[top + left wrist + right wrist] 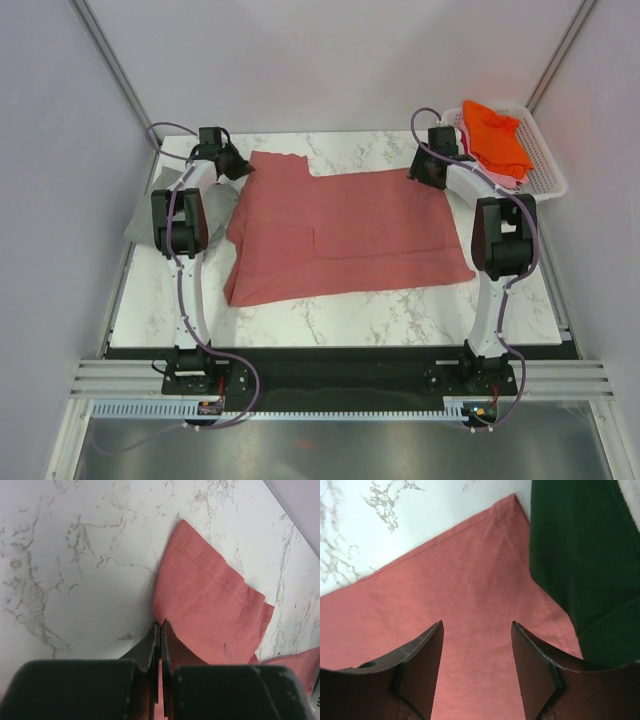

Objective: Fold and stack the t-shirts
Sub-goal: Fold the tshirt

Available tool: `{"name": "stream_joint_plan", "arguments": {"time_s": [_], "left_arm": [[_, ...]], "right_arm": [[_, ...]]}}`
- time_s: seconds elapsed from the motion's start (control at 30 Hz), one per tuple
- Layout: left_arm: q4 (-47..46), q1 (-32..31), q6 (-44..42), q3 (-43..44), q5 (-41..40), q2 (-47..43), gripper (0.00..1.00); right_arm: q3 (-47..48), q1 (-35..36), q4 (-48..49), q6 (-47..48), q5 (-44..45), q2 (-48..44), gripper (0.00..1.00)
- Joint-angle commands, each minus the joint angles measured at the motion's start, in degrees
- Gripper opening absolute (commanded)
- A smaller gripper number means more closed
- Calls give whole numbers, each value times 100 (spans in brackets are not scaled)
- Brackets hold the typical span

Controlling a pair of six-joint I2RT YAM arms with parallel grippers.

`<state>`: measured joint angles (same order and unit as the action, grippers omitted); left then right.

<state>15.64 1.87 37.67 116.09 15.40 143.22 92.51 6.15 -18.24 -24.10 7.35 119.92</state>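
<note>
Salmon-pink t-shirt (340, 235) lies spread flat across the middle of the worktop (340, 315). Left tool (160, 626) is clamped tight on its far-left sleeve edge. Right tool (477, 630) hangs with jaws apart over the far-right corner, just beside a dark green t-shirt (580, 555). Orange t-shirt (495, 135) sits in the white basket (545, 170), far right.
</note>
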Motion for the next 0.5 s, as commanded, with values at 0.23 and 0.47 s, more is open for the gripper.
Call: {"name": "stream_joint_plan", "arguments": {"time_s": [0.23, 0.47], "left_arm": [[-298, 226, 267, -745, -300, -417, 2], [-536, 244, 337, -966, -195, -506, 2]], "right_arm": [[794, 9, -311, 221, 609, 567, 63], [1514, 9, -391, 151, 785, 1077, 64]]}}
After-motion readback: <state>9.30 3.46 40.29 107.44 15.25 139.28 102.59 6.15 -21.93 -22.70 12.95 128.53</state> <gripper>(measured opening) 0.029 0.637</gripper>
